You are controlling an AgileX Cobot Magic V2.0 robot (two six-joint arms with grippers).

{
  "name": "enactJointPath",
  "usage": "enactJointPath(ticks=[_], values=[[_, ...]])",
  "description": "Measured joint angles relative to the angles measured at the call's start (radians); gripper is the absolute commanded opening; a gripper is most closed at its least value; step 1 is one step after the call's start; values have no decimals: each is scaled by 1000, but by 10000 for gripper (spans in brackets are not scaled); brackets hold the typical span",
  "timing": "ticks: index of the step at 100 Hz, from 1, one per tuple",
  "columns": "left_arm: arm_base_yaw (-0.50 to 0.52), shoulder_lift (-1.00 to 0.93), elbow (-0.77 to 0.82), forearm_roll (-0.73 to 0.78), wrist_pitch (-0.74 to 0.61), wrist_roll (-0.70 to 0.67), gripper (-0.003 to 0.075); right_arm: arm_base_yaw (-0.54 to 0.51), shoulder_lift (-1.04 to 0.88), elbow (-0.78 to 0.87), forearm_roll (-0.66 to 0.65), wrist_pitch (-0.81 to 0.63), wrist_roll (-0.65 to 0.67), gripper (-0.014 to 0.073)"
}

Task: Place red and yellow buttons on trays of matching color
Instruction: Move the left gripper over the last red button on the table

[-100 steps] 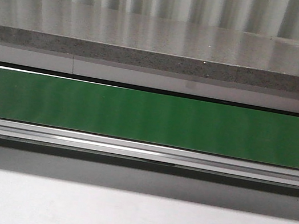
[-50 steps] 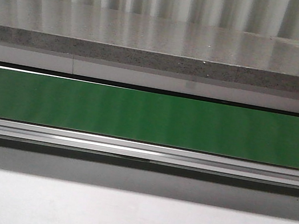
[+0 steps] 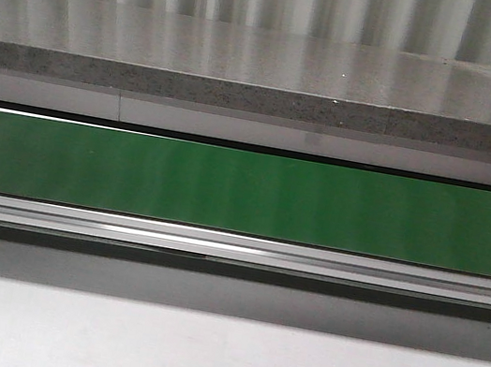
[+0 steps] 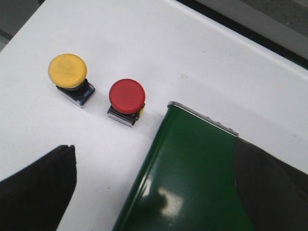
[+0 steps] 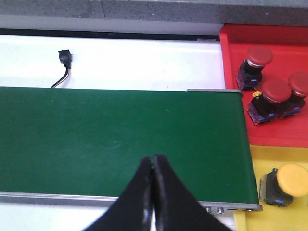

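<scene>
Left gripper [image 4: 144, 192] jaws spread, empty, above green conveyor belt [image 4: 192, 183] end. Yellow-capped push button [image 4: 70, 77] upper left, red-capped push button [image 4: 126, 100] beside it, both on white table [image 4: 202, 62].

Right gripper [image 5: 153, 192] jaws closed, empty, bottom centre. Red plastic tray [image 5: 231, 86] upper right holds three red buttons; yellow plastic tray [image 5: 255, 221] lower right holds one yellow button [image 5: 284, 185].

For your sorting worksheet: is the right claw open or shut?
Shut. In the right wrist view the right claw has its two black fingers pressed together over the green belt, holding nothing.

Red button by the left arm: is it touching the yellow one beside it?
Apart. The left wrist view shows bare white table between the red button and the yellow button.
</scene>
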Motion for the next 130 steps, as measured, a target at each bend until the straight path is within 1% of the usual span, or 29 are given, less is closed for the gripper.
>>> enactJointPath(ticks=[16,71,100,130], values=[[35,101,-31,-6,-12,0,628,0,0,0,0,0,0,-67],[40,381,-176,-19,-59,0,628,0,0,0,0,0,0,-67],[44,481,-249,-31,-71,0,628,0,0,0,0,0,0,-67],[44,535,-257,-33,-105,0,627,0,0,0,0,0,0,-67]])
